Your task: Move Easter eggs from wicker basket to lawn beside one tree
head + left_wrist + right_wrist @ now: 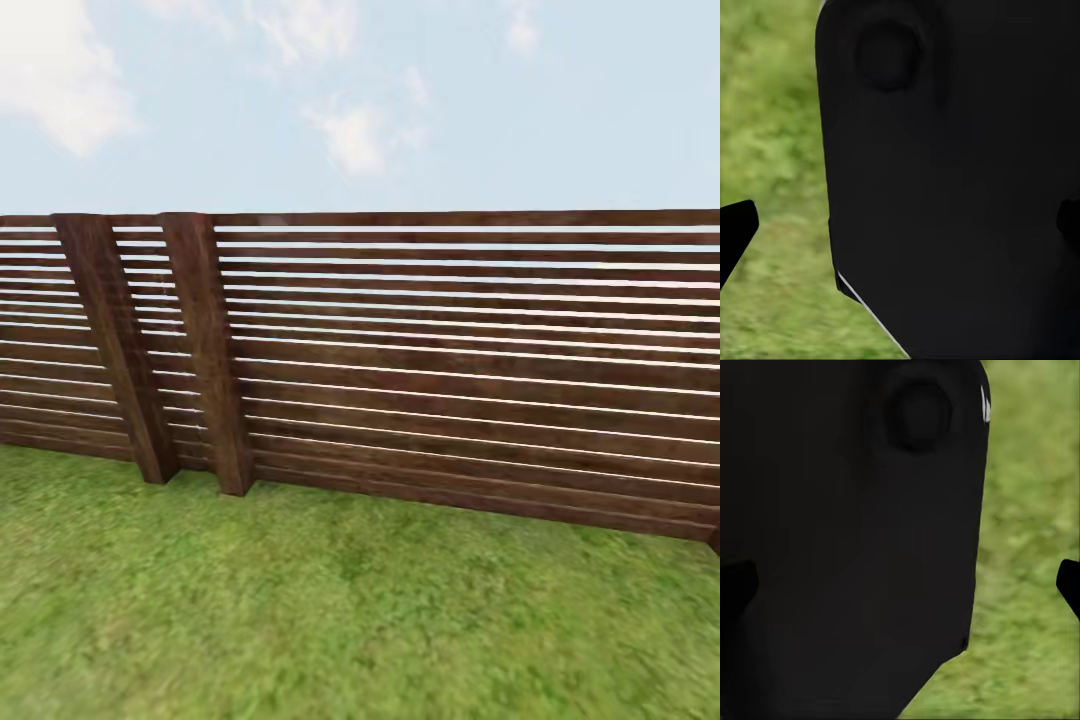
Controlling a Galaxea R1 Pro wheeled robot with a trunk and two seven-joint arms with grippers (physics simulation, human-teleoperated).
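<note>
The lawn (360,620) spreads as mottled green grass across the near ground in the head view. The Easter eggs, the wicker basket and the tree are out of view. In the left wrist view my left gripper (900,229) is open, with its dark fingertips (733,234) at the picture's two sides and a black part of the robot's body (960,172) behind them. My right gripper (900,585) is open as well, its fingertips (1069,585) far apart in front of the same kind of black body (855,532). Neither gripper holds anything.
A dark brown slatted wooden fence (450,360) runs across the whole head view at the far edge of the grass. It has two thick posts (210,350) at the left. Blue sky with clouds lies above it. Grass shows beside the robot body in both wrist views.
</note>
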